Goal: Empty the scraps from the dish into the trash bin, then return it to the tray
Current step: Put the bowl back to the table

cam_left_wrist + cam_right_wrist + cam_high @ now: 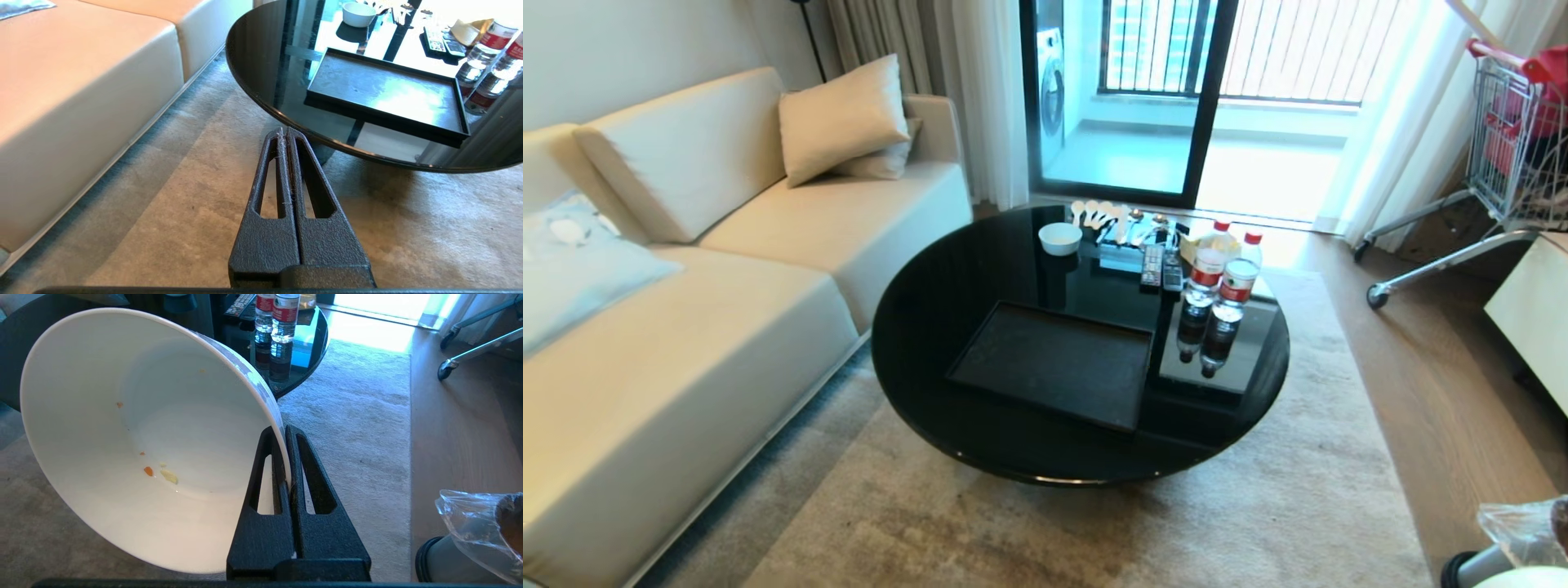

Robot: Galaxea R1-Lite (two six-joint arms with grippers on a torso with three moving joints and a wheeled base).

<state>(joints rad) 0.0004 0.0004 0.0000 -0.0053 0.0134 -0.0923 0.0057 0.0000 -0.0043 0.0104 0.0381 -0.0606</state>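
The right gripper (286, 433) has its two black fingers (304, 477) pinched tight on the rim of the dish (135, 433), one finger inside the wall and one outside. The dish is held tipped on its side off the near edge of the counter (947, 327), above the rug (1094, 523), with its open mouth facing back toward the wrist. Only a few bits of the scraps (163, 473) cling to the inner wall: small orange flecks and a pale yellowish piece.

The trash bin (449, 555) stands on the wooden floor just beyond the rug's edge, on the side of the dish away from the counter, its clear liner bag puffed over the top. In the head view the trash bin (1494, 555) shows as a sliver off the counter's near right.

The left gripper (286, 132) hangs level and low over the rug, short of the counter's near edge, its fingers (269, 179) pressed flat together with nothing between them. It points toward the tray (1054, 363).

The tray lies bare on the near half of the counter. At the counter's far side sit a small white bowl (1060, 238), a row of white spoons (1098, 214), two remote controls (1161, 268) and two water bottles (1225, 273).
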